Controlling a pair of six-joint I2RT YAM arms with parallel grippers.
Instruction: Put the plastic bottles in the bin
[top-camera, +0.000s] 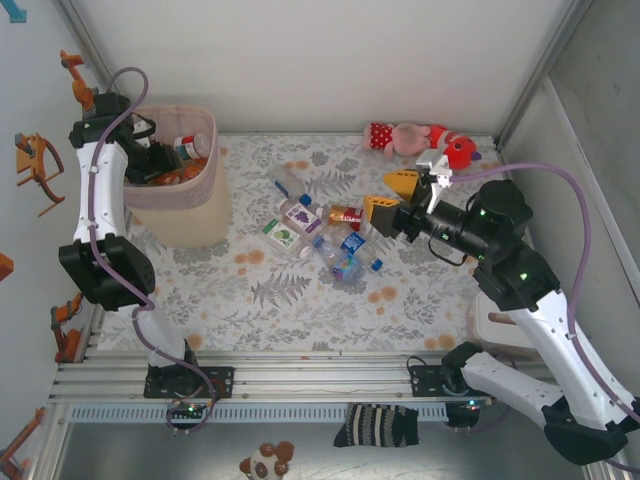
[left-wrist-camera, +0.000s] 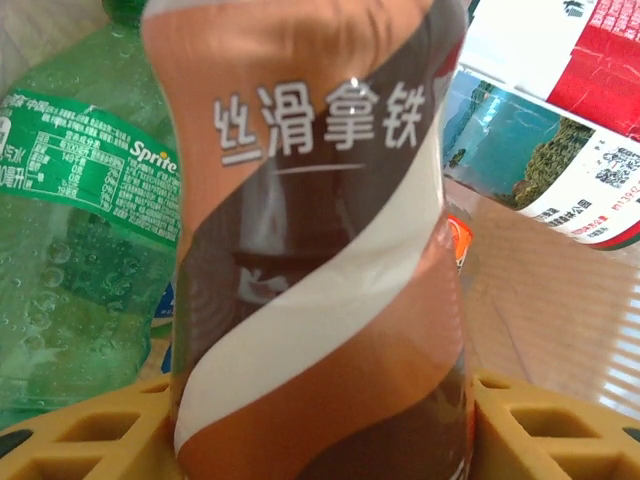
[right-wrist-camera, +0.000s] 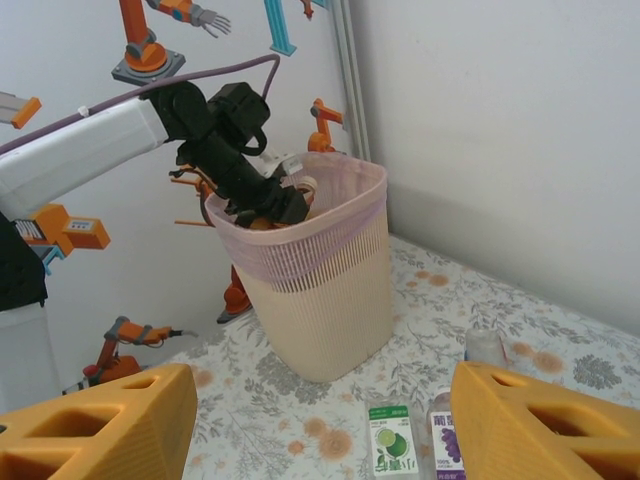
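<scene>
We judge the task partly done. The left pincer (left-wrist-camera: 320, 440) is down inside the bin (top-camera: 190, 215), which stands at the far left of the table (top-camera: 300, 310). Its yellow fingers (left-wrist-camera: 70, 440) are opening on both sides of a brown bottle (left-wrist-camera: 320, 230) with a swirl label. Beside that bottle in the bin we count two more: a green Sprite bottle (left-wrist-camera: 80, 250) and a bottle with a red-and-white label (left-wrist-camera: 560, 130). We cannot see what lies beneath them. So at least three are in, one of them not yet let go.

The right pincer (top-camera: 380, 197) is spread wide and empty, just to the right of the loose bottles (top-camera: 320, 235) in the middle of the table. There we count about six: one clear, one purple-labelled, one green-labelled, one red, and two or so blue-labelled ones that overlap too much for a sure count. Two plush toys lie at the far edge, apart from them, and are no part of the job.
</scene>
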